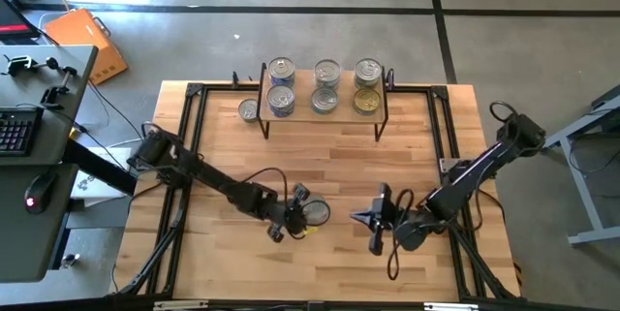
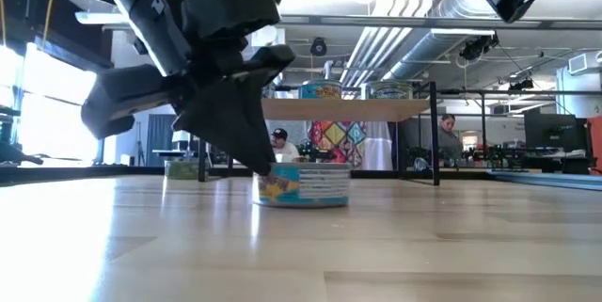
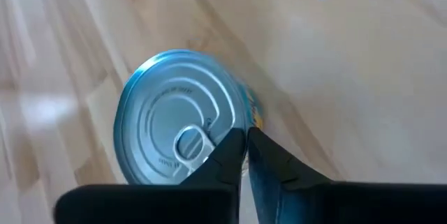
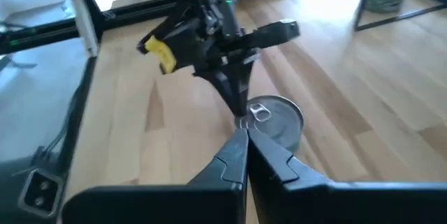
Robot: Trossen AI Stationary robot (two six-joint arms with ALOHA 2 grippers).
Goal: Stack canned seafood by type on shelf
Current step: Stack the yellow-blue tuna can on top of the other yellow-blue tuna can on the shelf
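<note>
Left gripper (image 3: 246,144) has its dark pointed fingers pressed together, tips right at the pull-ring on the ridged silver lid of a flat round can (image 3: 183,128), which sits on the wood-plank table (image 1: 407,161) near the middle. Can't tell if it's actually pinching the ring. Right gripper (image 4: 246,147) is pressed together too, empty, hovering just beside; six more tins sit on the little light-wood shelf (image 1: 341,109) at the back.

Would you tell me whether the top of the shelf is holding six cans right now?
Yes. In the high view, the shelf carries six cans on top, arranged as three columns of two.
</note>
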